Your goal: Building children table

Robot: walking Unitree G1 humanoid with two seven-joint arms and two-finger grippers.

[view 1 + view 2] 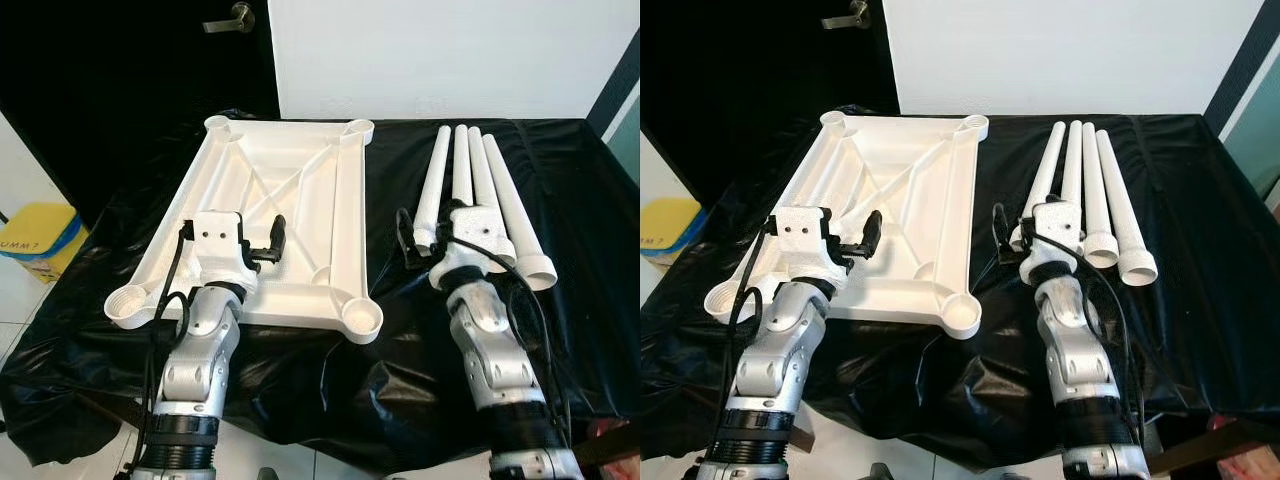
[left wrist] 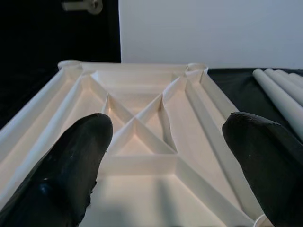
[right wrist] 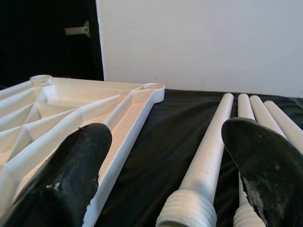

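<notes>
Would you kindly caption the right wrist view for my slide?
Open right pincer hovering over white table legs beside the upturned tabletop on black cloth.

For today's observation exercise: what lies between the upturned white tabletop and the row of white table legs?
A bare strip of black cloth lies between the tabletop and the legs, seen in the left eye view.
</notes>
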